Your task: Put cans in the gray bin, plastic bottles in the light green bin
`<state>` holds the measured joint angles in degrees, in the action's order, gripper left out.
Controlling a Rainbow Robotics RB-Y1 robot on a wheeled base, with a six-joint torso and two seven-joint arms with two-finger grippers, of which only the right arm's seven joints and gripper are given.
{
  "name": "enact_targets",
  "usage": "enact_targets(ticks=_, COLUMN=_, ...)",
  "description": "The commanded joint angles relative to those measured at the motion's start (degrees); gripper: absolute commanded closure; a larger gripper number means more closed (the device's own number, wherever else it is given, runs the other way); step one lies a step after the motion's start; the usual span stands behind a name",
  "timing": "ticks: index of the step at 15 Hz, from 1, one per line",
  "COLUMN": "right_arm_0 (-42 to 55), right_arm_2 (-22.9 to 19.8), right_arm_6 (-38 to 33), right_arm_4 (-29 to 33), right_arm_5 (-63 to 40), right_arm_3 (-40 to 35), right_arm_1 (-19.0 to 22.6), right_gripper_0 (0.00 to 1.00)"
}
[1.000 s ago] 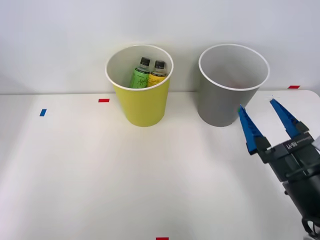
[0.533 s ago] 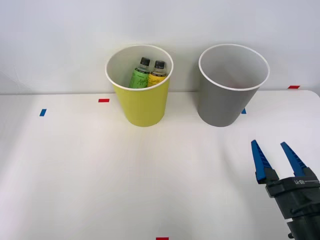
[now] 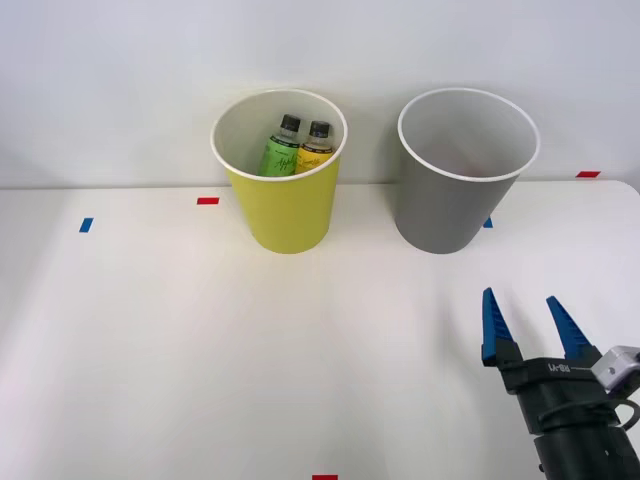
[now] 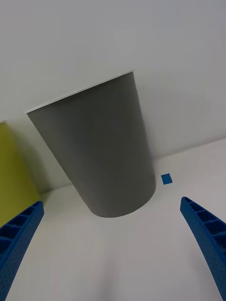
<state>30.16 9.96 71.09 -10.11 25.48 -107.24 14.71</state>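
Right end effector point(image 3: 526, 322) drawn back toward the near right corner of the white surface point(image 3: 150, 340) since a second ago, when it stood just beside the gray bin point(image 3: 462, 170); also shifted slightly leftward over the last half second. Blue ribbed fingers point(image 3: 491, 325) spread apart, empty, tips aimed forward toward the gray bin, well apart from it. Blue floor-mark tape point(image 3: 487, 223) by the gray bin's base, covered by the fingers a second ago, exposed at present. Bins and bottles unmoved.

Gray bin upright, long axis vertical, mouth up, at the far right of the surface; contents not discernible. In the wrist view, gray bin point(image 4: 101, 160) centred between the two fingers point(image 4: 19, 240), blue tape point(image 4: 166, 178) beside its foot, light green bin point(image 4: 14, 174) at the edge.

Light green bin point(image 3: 285, 205) upright to the left of the gray one, apart from it. Inside, two plastic bottles side by side, caps up and leaning slightly: green bottle point(image 3: 280, 150) on the left, yellow-orange bottle point(image 3: 315, 148) on the right, touching or nearly so.

Red tape point(image 3: 207, 201) and further blue tape point(image 3: 86, 225) on the surface to the left.
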Motion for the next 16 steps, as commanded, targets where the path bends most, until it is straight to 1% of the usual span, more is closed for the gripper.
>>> enact_targets(ticks=1, right_arm_0=0.78, right_arm_2=-0.74, right_arm_6=-0.08, right_arm_4=3.87, right_arm_5=0.36, right_arm_3=0.72, right_arm_1=-1.61, right_gripper_0=0.00)
enact_targets(ticks=3, right_arm_0=1.40, right_arm_2=-0.65, right_arm_6=-0.08, right_arm_4=4.13, right_arm_5=0.28, right_arm_3=0.72, right_arm_1=0.41, right_gripper_0=0.00)
enact_targets(ticks=6, right_arm_0=1.92, right_arm_2=-0.74, right_arm_6=-0.52, right_arm_4=6.06, right_arm_5=-0.16, right_arm_3=1.24, right_arm_1=1.99, right_gripper_0=0.00)
enact_targets(ticks=8, right_arm_0=1.57, right_arm_2=-1.09, right_arm_6=-2.72, right_arm_4=12.04, right_arm_5=1.51, right_arm_3=3.97, right_arm_1=0.50, right_gripper_0=0.00)
enact_targets(ticks=9, right_arm_0=1.04, right_arm_2=-2.05, right_arm_6=-6.85, right_arm_4=16.79, right_arm_5=4.93, right_arm_3=6.34, right_arm_1=-0.91, right_gripper_0=0.00)
enact_targets(ticks=10, right_arm_0=0.61, right_arm_2=-2.41, right_arm_6=-10.01, right_arm_4=20.21, right_arm_5=7.83, right_arm_3=8.45, right_arm_1=-1.70, right_gripper_0=0.00)
enact_targets(ticks=12, right_arm_0=-0.01, right_arm_2=-3.28, right_arm_6=-15.37, right_arm_4=26.37, right_arm_5=13.81, right_arm_3=11.70, right_arm_1=-2.32, right_gripper_0=0.00)
enact_targets(ticks=13, right_arm_0=0.52, right_arm_2=-3.55, right_arm_6=-16.69, right_arm_4=29.00, right_arm_5=15.30, right_arm_3=11.70, right_arm_1=-2.23, right_gripper_0=0.00)
enact_targets(ticks=15, right_arm_0=1.57, right_arm_2=-3.81, right_arm_6=-16.95, right_arm_4=34.36, right_arm_5=18.20, right_arm_3=11.79, right_arm_1=-1.61, right_gripper_0=0.00)
enact_targets(ticks=16, right_arm_0=1.66, right_arm_2=-3.90, right_arm_6=-16.95, right_arm_4=35.86, right_arm_5=19.08, right_arm_3=11.79, right_arm_1=-1.00, right_gripper_0=0.00)
